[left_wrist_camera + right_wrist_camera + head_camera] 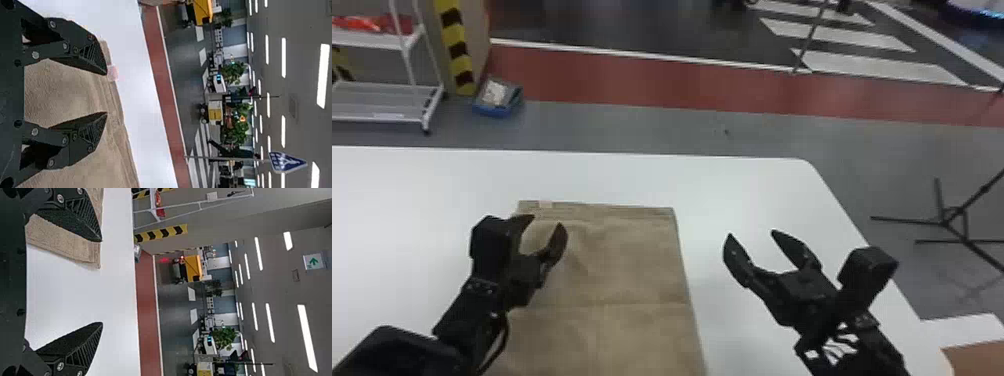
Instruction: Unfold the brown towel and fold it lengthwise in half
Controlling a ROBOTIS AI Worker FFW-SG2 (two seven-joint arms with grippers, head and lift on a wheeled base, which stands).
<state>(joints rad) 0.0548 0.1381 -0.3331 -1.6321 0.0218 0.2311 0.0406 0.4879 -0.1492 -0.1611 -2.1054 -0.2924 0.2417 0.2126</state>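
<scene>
Left gripper (548, 221), fingers spread, right over the brown towel (622, 270)! Its wrist view catches a pale tag (112, 73) by one fingertip. Right gripper (752, 233), fingers apart, beside the towel; its wrist view adds a green-arrow sign (313, 261) beyond.

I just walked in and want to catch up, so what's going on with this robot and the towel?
The brown towel lies spread on the white table. The left gripper is open over its far left part; the right gripper is open beside its right edge. Neither holds it, and the lengthwise fold looks not yet made.
</scene>
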